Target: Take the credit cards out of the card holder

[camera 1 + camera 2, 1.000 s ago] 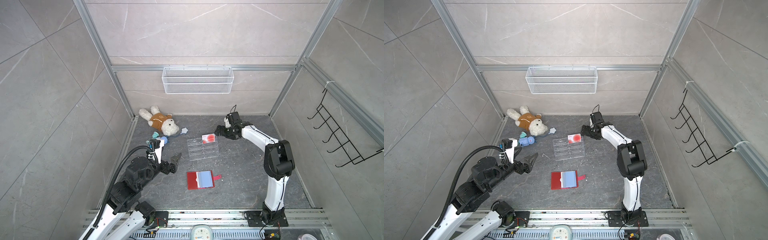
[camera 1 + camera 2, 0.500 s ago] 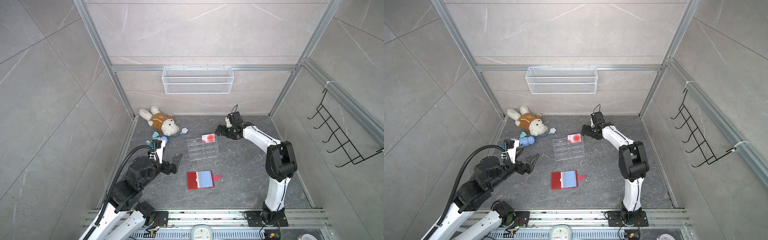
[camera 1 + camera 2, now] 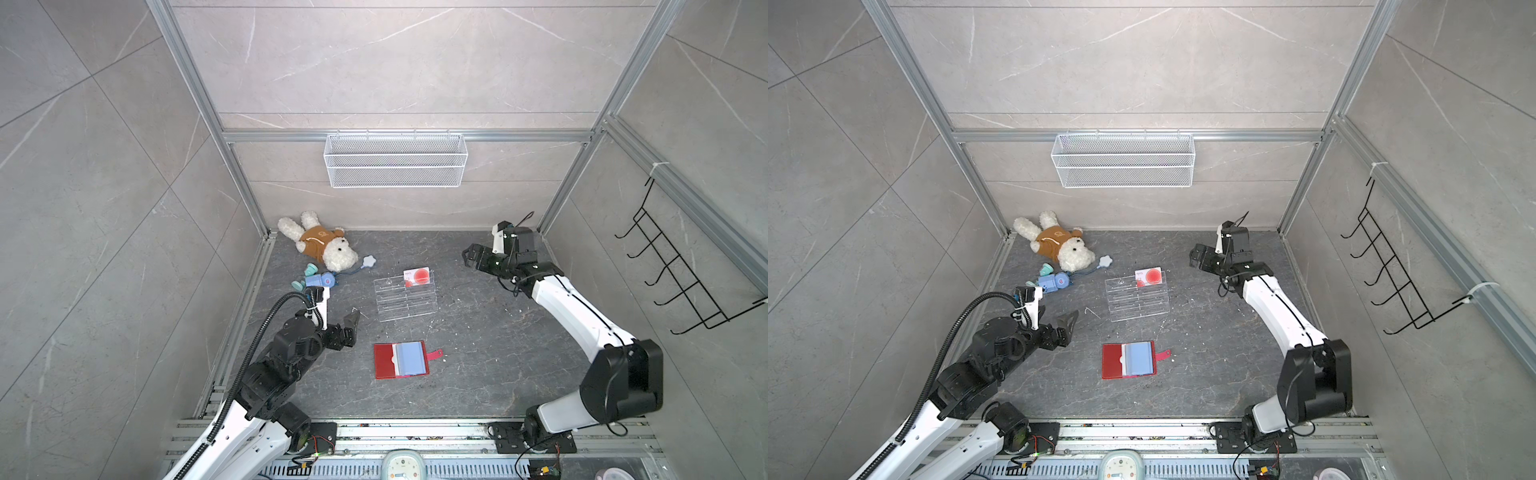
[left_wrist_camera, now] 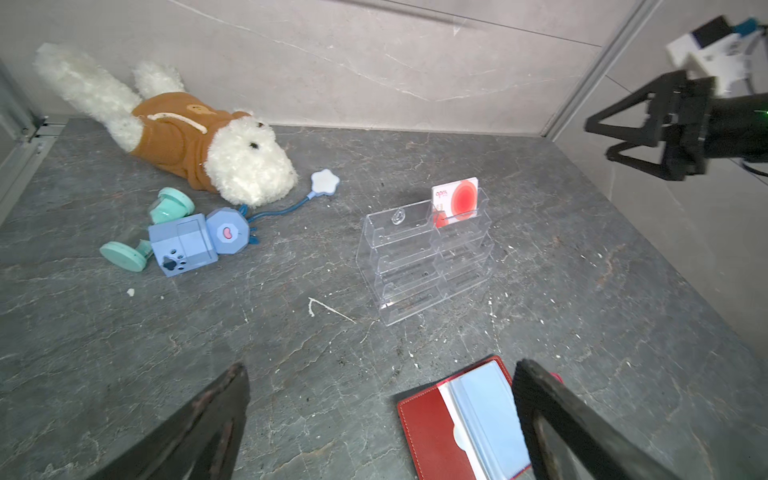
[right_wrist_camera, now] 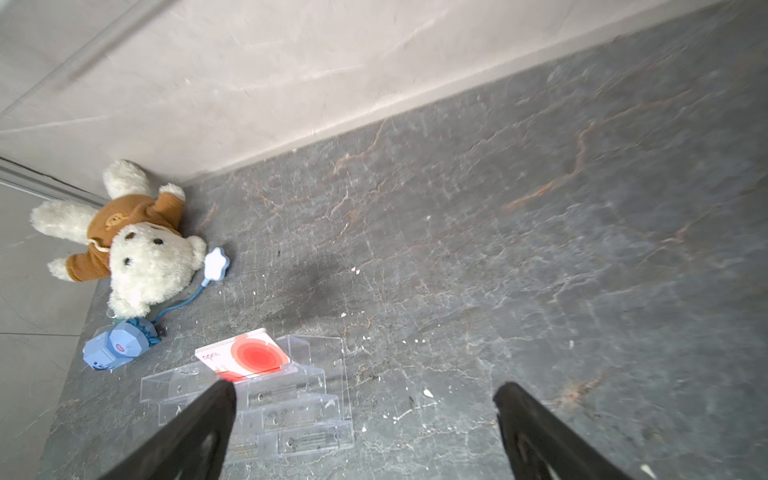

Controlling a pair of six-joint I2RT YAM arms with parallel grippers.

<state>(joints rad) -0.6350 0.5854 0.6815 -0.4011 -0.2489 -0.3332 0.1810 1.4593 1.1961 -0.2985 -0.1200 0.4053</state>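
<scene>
The red card holder (image 3: 401, 359) (image 3: 1128, 359) lies open on the dark floor, pale blue sleeves up and strap tab to the right. No card shows in its sleeves. In the left wrist view the card holder (image 4: 465, 419) sits just beyond my right-hand finger. White credit cards (image 3: 417, 277) (image 3: 1148, 276) (image 4: 455, 201) (image 5: 243, 357) with a red circle stand in the top right slot of a clear stand. My left gripper (image 3: 351, 327) (image 3: 1067, 327) (image 4: 380, 370) is open and empty, left of the card holder. My right gripper (image 3: 466, 256) (image 3: 1195, 255) (image 5: 365, 388) is open and empty, right of the stand.
The clear acrylic tiered stand (image 3: 405, 297) (image 3: 1138, 299) is mid-floor. A plush dog (image 3: 320, 245) and a blue toy robot (image 3: 318, 280) lie at the back left. A wire basket (image 3: 395, 160) hangs on the back wall, a black hook rack (image 3: 681, 274) on the right wall.
My right gripper has drawn back to the right, away from the stand and the cards, and its jaws have widened a little. The left gripper has moved down.
</scene>
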